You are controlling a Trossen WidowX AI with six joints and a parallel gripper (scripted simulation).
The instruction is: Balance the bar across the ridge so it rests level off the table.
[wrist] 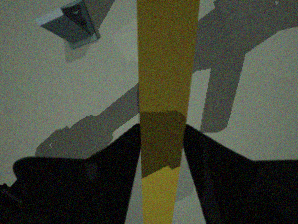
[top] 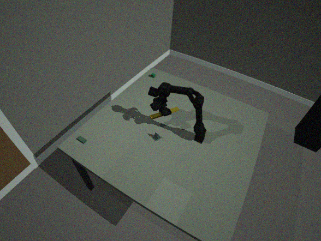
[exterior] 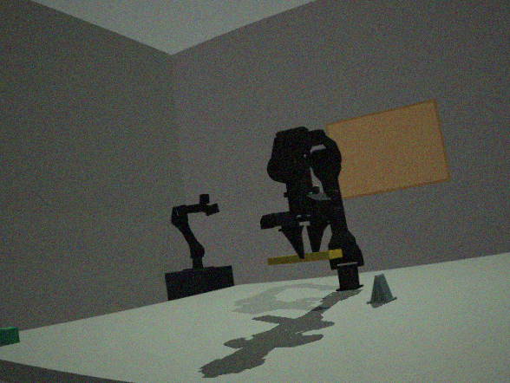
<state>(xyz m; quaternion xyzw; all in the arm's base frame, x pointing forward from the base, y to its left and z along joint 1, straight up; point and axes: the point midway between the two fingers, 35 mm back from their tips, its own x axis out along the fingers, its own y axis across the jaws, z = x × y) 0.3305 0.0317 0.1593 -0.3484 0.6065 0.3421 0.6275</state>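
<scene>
The yellow bar [top: 174, 110] [exterior: 284, 261] [wrist: 167, 60] is held in the air above the table [top: 218, 174] [exterior: 451, 329], about level in the exterior view. My gripper [exterior: 309, 256] [wrist: 161, 128] is shut on it, one finger on each side, near the bar's middle in that view. The grey-blue ridge [top: 156, 136] [exterior: 381, 289] [wrist: 76, 24] stands on the table with a narrow top and a wider base. The bar is apart from it; in the wrist view the ridge lies at the upper left. In the top view the fingertips are hard to make out.
A green block [top: 81, 139] lies near the table's left corner. Another green block [top: 153, 75] [exterior: 9, 336] lies near the far corner. The arm's base [top: 200, 137] [exterior: 348, 277] stands beyond the ridge. A second arm [exterior: 191, 238] stands on a dark box away from the table.
</scene>
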